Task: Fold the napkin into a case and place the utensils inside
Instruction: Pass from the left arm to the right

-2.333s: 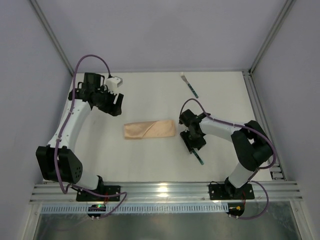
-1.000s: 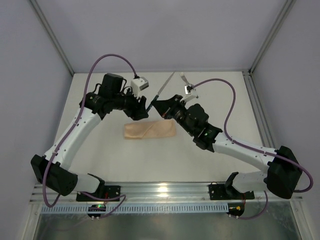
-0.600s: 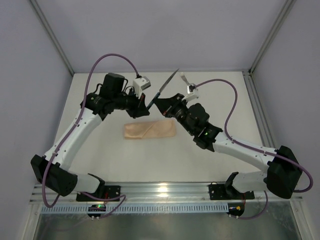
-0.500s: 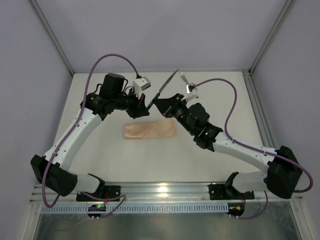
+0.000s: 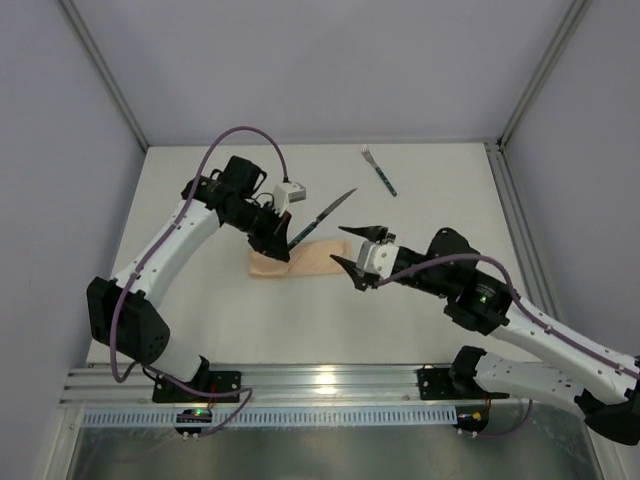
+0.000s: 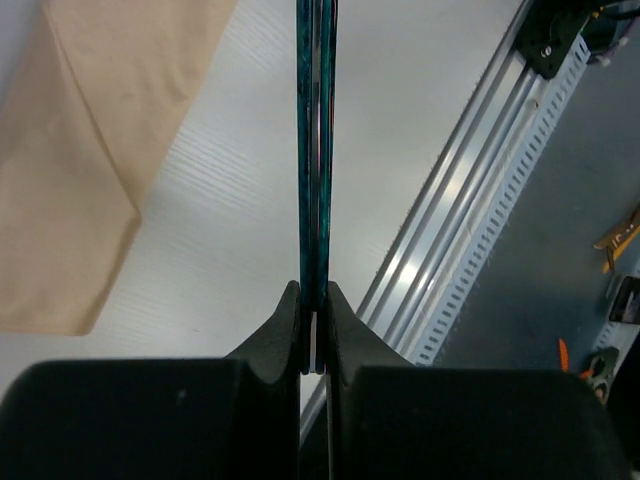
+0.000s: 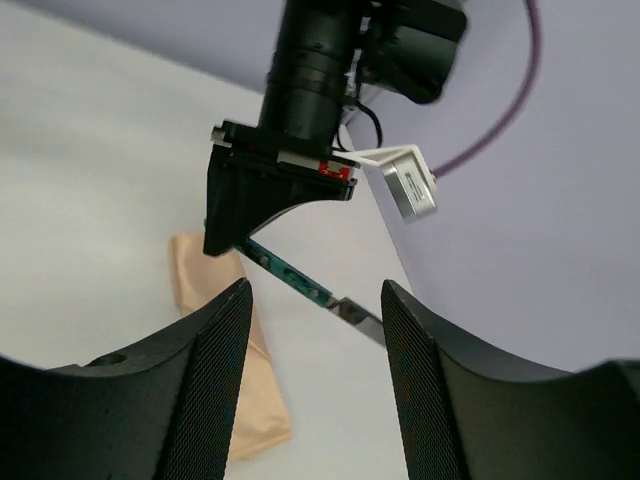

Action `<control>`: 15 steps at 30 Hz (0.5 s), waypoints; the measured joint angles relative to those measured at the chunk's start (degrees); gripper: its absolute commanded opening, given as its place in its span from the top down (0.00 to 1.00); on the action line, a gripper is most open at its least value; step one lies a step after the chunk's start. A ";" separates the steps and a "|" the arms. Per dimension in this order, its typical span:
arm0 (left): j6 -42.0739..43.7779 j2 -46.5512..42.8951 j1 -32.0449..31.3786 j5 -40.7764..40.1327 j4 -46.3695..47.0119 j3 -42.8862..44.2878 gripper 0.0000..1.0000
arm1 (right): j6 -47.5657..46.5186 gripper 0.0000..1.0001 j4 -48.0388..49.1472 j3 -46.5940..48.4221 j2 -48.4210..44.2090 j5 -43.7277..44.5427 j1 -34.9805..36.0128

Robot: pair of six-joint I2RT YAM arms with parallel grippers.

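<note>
Right claw has let go — utensil now in left claw alone

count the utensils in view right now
2. One, a knife, is clamped in the left gripper above the case. The other, a fork, lies on the table near the far edge. Any tucked inside the case would be hidden.

Overhead camera faces the tabletop; wrist cameras peer closely past my left fingers and right fingers; all share the case.
</note>
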 measured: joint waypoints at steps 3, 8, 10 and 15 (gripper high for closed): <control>3.19 2.58 0.00 2.05 -5.20 0.28 1.00 | -15.17 0.41 -8.24 5.79 7.30 -1.84 2.73; 8.09 3.15 -0.09 5.27 -11.85 0.52 1.00 | -30.42 0.41 -17.16 13.05 21.59 -0.85 5.92; 9.75 3.15 -0.11 6.29 -13.16 0.55 1.00 | -33.92 0.41 -19.91 13.05 24.37 -0.63 6.47; 12.70 3.21 -0.11 7.37 -14.58 0.55 1.00 | -37.83 0.45 -22.75 14.12 27.78 0.72 6.67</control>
